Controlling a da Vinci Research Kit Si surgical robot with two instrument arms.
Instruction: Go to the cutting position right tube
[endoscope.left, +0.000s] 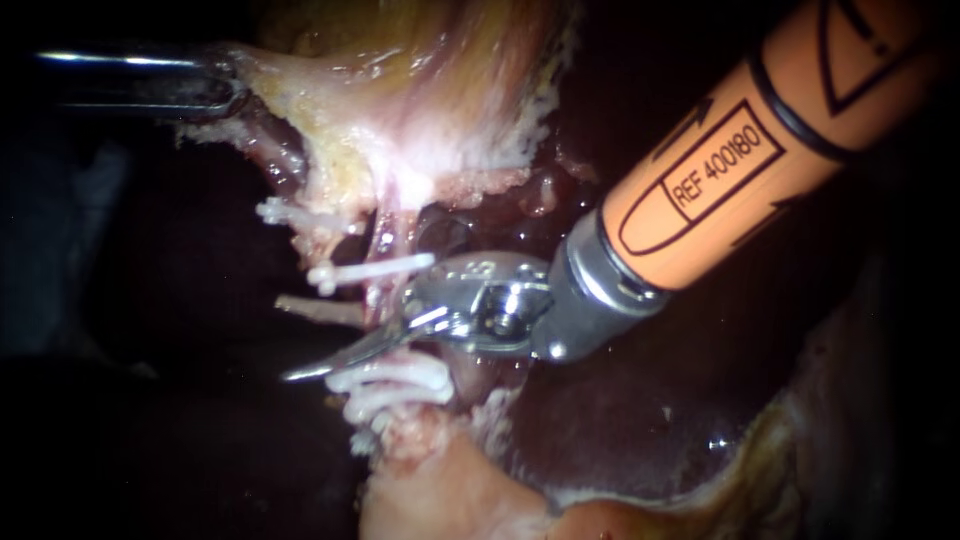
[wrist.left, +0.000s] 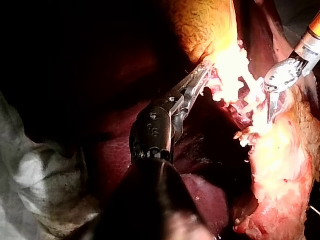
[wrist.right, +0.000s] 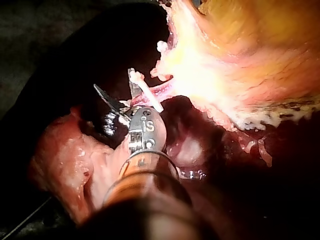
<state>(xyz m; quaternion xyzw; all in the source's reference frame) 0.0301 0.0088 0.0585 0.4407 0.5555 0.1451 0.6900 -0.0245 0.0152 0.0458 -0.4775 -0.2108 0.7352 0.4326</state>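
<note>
My right instrument, with an orange shaft, comes in from the upper right. Its curved blades (endoscope.left: 368, 338) stand open at a thin pink tube (endoscope.left: 386, 250) that runs down from the gallbladder (endoscope.left: 420, 110). One blade reaches out past the tube; the right wrist view shows a gap between the blades (wrist.right: 114, 81). White clips sit on the tube above (endoscope.left: 372, 268) and below (endoscope.left: 392, 376) the blades. At the upper left, my left instrument (endoscope.left: 232, 92) is shut on the gallbladder's pale edge, holding it up, jaws (wrist.left: 204, 75) buried in bright tissue.
Dark liver (endoscope.left: 640, 420) lies under and to the right of the blades. The tip of the other blade sticks out left of the tube. Another white clip (endoscope.left: 290, 212) sits higher left. Pale fatty tissue (endoscope.left: 440, 490) lies below the lower clips.
</note>
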